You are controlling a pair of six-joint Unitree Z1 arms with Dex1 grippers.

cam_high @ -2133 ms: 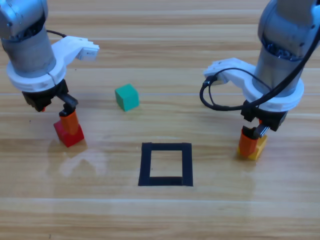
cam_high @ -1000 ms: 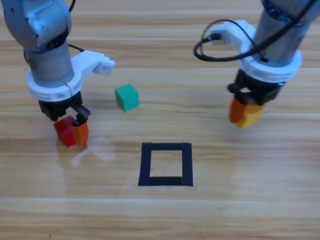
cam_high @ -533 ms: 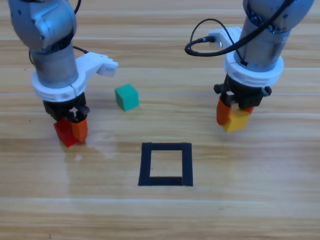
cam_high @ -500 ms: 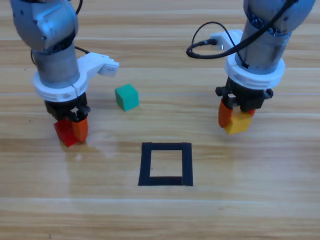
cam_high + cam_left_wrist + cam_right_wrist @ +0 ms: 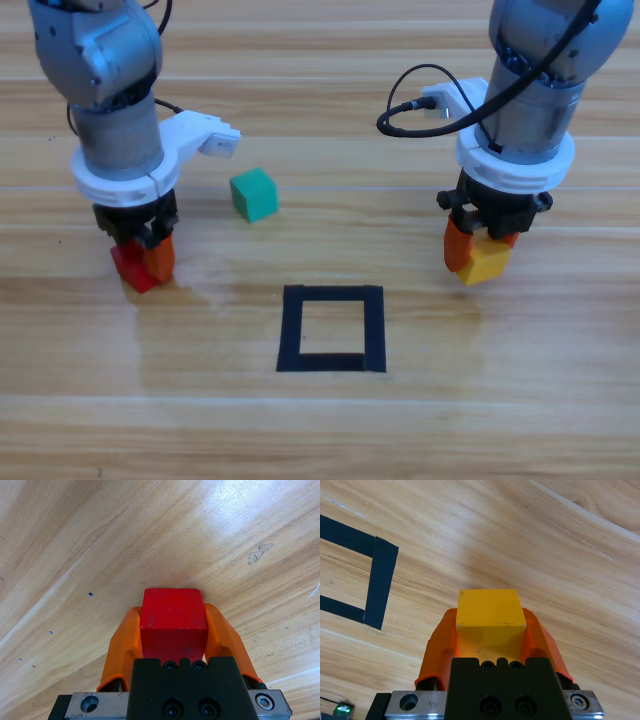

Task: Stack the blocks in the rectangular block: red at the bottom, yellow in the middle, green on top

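Nearest, the rectangular block point(image 5: 331, 329) lies bare between both arms. Left tool point(image 5: 143, 256) pinches the red cube point(image 5: 131, 268) low at the worktop point(image 5: 320, 430); right tool point(image 5: 478, 256) pinches the yellow cube point(image 5: 485, 264) just above it. Both look light, stiff, glossy — flat opposite faces suit best. Wrist views show jaws flanking each cube; only the high view shows the green cube point(image 5: 253, 193), farther back

Red cube point(image 5: 173, 620), yellow cube point(image 5: 490, 611), teal-green cube point(image 5: 253, 193), seemingly black tape outline point(image 5: 331, 328).
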